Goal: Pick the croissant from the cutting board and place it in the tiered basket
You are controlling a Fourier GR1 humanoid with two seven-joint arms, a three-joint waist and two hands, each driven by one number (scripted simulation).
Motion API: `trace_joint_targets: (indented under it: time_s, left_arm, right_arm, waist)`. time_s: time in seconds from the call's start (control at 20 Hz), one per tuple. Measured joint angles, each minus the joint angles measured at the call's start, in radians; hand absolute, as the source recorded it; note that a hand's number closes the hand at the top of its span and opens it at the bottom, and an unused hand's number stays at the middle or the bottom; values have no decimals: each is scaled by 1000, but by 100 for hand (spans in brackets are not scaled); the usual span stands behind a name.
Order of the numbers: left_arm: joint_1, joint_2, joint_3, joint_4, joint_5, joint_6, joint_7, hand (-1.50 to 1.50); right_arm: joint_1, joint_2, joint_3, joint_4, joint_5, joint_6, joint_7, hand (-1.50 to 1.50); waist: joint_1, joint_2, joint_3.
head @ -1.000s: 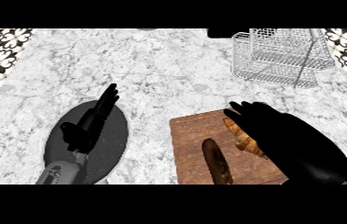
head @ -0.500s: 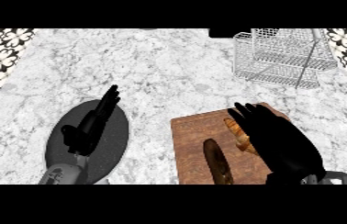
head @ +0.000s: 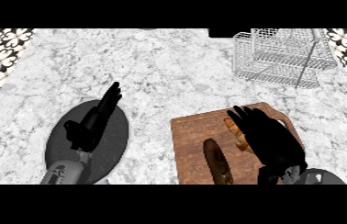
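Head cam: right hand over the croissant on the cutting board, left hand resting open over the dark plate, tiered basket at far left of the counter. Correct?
Not quite. The tiered basket stands at the far right of the counter, not the far left; the head view shows it. The rest holds: the right hand is over the croissant on the cutting board, and the left hand rests open over the dark plate.

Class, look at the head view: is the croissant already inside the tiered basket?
No: the croissant lies on the cutting board, partly under the right hand, while the tiered basket stands apart near the far right.
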Motion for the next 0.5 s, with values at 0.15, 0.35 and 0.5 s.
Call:
trace_joint_targets:
  time_s: [0.15, 0.35, 0.5]
  left_arm:
    - [1, -7, 13, 20, -11, -10, -16, 0]
    - [2, -11, 33, 23, -19, -33, -10, 0]
    - [26, -14, 38, -17, -28, -38, 7, 0]
  right_arm:
    - [9, 16, -29, 69, 41, -11, -54, -150]
    - [18, 52, -63, 130, 97, -4, -111, -150]
    - [26, 71, -87, 172, 132, -8, -162, -150]
  waist:
    - [0, 0, 0]
    - [0, 0, 0]
    - [1, 0, 0]
